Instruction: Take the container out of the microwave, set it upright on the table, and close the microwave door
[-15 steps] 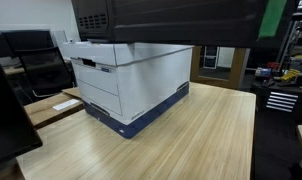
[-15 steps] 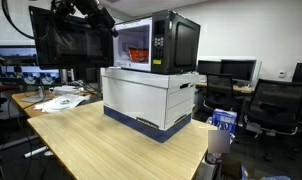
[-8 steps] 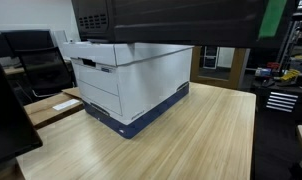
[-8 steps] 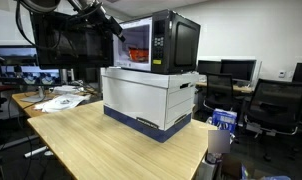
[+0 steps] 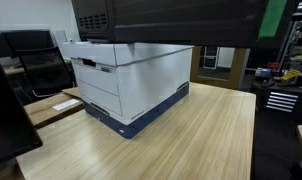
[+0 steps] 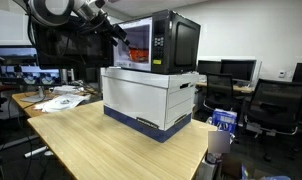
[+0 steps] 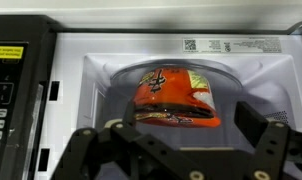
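The black microwave (image 6: pixel 176 42) stands on a white-and-blue file box (image 6: pixel 151 100) on the light wood table (image 6: pixel 101 140). Its grille side shows in an exterior view (image 5: pixel 91 18). The microwave door (image 6: pixel 71 45) stands open to the left of the lit cavity. The red container (image 7: pixel 173 92) lies tilted on the glass turntable inside and shows small in an exterior view (image 6: pixel 138 52). My gripper (image 7: pixel 191 118) is open at the cavity mouth. Its fingers are spread on either side of the container, just short of it and not touching. It also shows in an exterior view (image 6: pixel 119 33).
The file box (image 5: pixel 131 85) takes up the back of the table (image 5: pixel 191 140). A smaller desk with papers (image 6: pixel 56 98) stands beside it. Office chairs (image 6: pixel 281 100) and monitors (image 6: pixel 21 60) surround the table. The microwave's control panel (image 7: pixel 6 85) is at the left in the wrist view.
My arm has swung right and down towards the open microwave, bringing the gripper to the cavity mouth. The container and the door have not moved.
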You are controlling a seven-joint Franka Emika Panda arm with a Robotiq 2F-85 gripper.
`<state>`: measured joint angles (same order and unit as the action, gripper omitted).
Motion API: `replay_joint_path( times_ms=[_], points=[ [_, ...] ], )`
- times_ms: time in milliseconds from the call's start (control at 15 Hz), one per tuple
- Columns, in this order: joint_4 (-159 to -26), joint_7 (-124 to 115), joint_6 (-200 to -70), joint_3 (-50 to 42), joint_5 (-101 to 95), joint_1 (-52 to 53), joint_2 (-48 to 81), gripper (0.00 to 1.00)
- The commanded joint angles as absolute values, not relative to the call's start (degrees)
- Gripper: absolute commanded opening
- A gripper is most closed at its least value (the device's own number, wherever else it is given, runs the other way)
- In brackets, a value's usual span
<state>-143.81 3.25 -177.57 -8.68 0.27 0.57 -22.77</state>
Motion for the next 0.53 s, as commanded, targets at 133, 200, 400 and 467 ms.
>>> replay_joint_path(
  times_ms=[133, 200, 400, 467],
  points=[
    [-144.02, 4.21, -190.02, -8.65, -0.74, 1.21, -17.37, 1.00],
    [-144.03, 4.21, -192.21, -8.41, -1.04, 0.77, -16.52, 1.00],
    [-143.82, 4.50, -197.19, -8.40, -1.41, 0.41, -14.12, 1.00],
    [-143.71, 4.59, -198.40, -8.55, -1.48, 0.58, -13.19, 1.00]
  ],
)
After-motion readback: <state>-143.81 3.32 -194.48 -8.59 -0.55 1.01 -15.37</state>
